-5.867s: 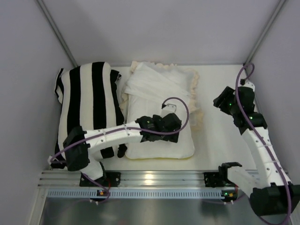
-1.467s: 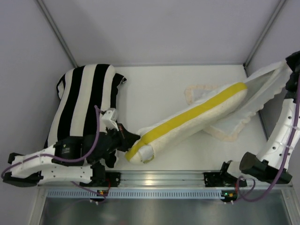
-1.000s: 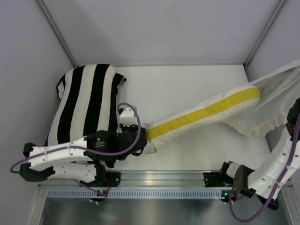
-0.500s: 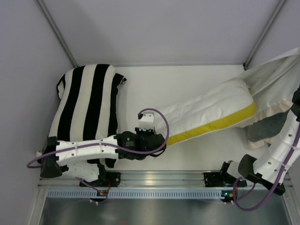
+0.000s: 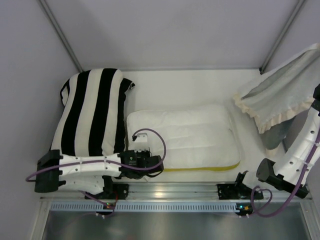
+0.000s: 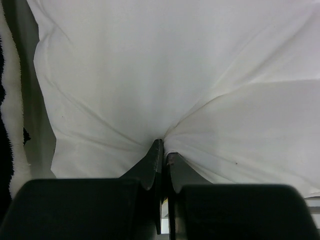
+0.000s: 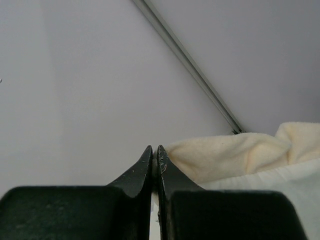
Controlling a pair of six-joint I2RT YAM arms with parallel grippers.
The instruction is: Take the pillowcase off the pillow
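Observation:
The pillow [image 5: 185, 132] lies flat on the table, plump and white, with its yellow band [image 5: 200, 169] along the near edge. My left gripper [image 5: 160, 162] sits at its near left corner. In the left wrist view this gripper [image 6: 162, 146] is shut on a pinch of the white pillow fabric [image 6: 175, 75]. The pillowcase [image 5: 277, 90] hangs in the air at the far right, grey-faced with a cream frill, apart from the pillow. My right gripper [image 7: 154, 151] is shut on the cream frill [image 7: 235, 150], high up by the right wall.
A black-and-white striped cushion [image 5: 92, 112] lies along the left side, close to the pillow's left end. Grey walls close the back and both sides. The right arm [image 5: 302, 150] stands tall at the right edge. The metal rail [image 5: 165, 192] runs along the near edge.
The pillow has slid fully out of the pillowcase and dropped flat onto the table. The right gripper lifted the pillowcase up and right. The left gripper drew the pillow's corner back left.

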